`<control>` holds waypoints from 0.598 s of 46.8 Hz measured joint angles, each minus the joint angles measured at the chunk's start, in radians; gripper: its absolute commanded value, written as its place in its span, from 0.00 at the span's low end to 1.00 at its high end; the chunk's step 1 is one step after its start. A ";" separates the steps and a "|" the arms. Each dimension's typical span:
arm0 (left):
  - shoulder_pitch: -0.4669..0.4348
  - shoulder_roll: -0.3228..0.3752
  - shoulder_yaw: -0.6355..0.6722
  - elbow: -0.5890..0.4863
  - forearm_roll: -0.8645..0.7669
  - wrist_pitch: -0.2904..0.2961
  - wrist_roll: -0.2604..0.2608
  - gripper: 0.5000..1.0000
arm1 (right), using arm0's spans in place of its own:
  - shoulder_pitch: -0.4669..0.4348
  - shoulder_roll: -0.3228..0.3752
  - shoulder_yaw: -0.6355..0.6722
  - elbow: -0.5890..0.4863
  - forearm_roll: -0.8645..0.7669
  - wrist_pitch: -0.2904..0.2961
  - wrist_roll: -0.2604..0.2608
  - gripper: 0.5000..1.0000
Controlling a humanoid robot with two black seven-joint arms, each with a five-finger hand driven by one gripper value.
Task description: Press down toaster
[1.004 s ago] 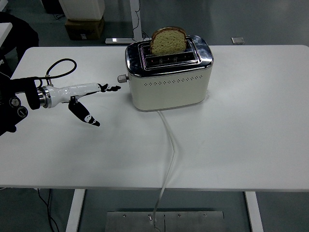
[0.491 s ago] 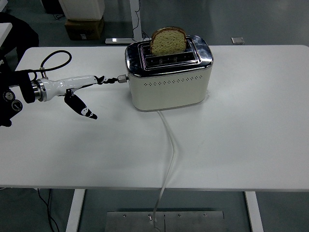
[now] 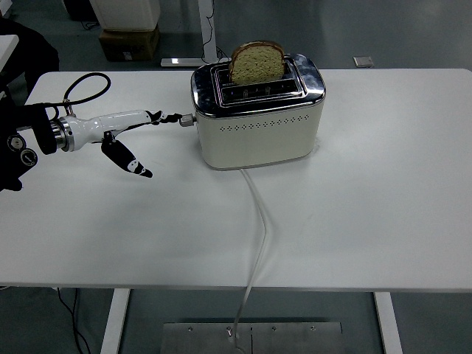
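A cream and chrome toaster point(image 3: 258, 116) stands at the table's far middle. A slice of bread point(image 3: 257, 61) sticks up out of its back slot. The lever knob point(image 3: 186, 119) projects from the toaster's left end. My left hand point(image 3: 140, 131) reaches in from the left, fingers stretched out straight and thumb hanging down. Its fingertips point(image 3: 175, 116) are at the knob, touching it or just short of it. The hand holds nothing. No right hand shows.
A white power cord point(image 3: 258, 221) runs from the toaster's front over the table's near edge. A black cable loop point(image 3: 85, 85) sits behind my left wrist. A cardboard box point(image 3: 129, 40) stands on the floor beyond the table.
My left hand rose and moved slightly toward the table's far edge, bringing its fingertips up to the lever knob. Bread and toaster have not moved.
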 measured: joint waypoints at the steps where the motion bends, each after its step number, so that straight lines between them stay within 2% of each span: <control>1: 0.000 0.000 0.000 0.000 0.000 0.000 0.000 1.00 | 0.000 0.000 0.000 0.000 0.000 0.000 0.000 1.00; 17: 0.001 -0.054 0.004 0.071 0.001 0.000 0.002 1.00 | 0.000 0.000 0.000 0.000 0.000 0.000 0.000 1.00; 28: 0.001 -0.070 0.005 0.080 0.000 0.000 0.002 1.00 | 0.000 0.000 0.000 0.000 0.000 0.000 0.000 1.00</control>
